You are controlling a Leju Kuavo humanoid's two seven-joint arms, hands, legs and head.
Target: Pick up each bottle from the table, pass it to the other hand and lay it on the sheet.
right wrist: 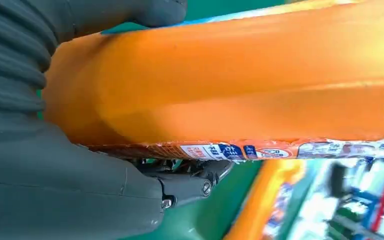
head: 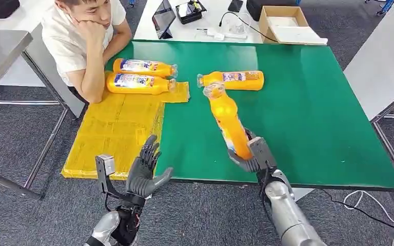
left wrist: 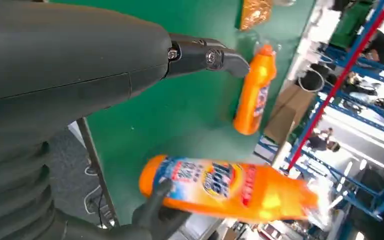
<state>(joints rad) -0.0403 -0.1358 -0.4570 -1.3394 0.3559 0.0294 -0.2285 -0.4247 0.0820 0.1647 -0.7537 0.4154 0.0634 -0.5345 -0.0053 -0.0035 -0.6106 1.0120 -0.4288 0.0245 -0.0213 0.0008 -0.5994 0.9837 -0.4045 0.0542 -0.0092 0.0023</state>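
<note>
At nine o'clock of the green table (head: pixel 308 102) a person (head: pixel 84 36) sat leaning on an elbow at the table's corner. The yellow sheet (head: pixel 115 128) covered the table's left part, and two orange bottles lay on its far end, side by side and nearly touching. The farther sheet bottle (head: pixel 143 67) and the nearer sheet bottle (head: pixel 138 84) both had their long axes running across the table, caps toward three o'clock.

At seven o'clock, below the table's near edge, the left hand (head: pixel 146 169) was raised with its fingers spread apart and nothing in it, palm turned toward the right.

Near the table's centre a third bottle (head: pixel 233 80) lay flat on the green surface, well apart from the sheet, long axis across the table, its cap toward nine o'clock.

At five o'clock the right hand (head: pixel 249 156) clasped the base end of the held bottle (head: pixel 228 120), lifted off the table. That bottle's long axis ran away from the robot, tilted, with its cap toward eleven o'clock and close to the cap of the lying one. In the right wrist view the orange body (right wrist: pixel 240 75) sat tight against the grey palm, with fingers wrapped under it.

On the white table beyond stood a cardboard box (head: pixel 282 23), a tablet (head: pixel 163 19) and a black tray (head: pixel 190 11).
</note>
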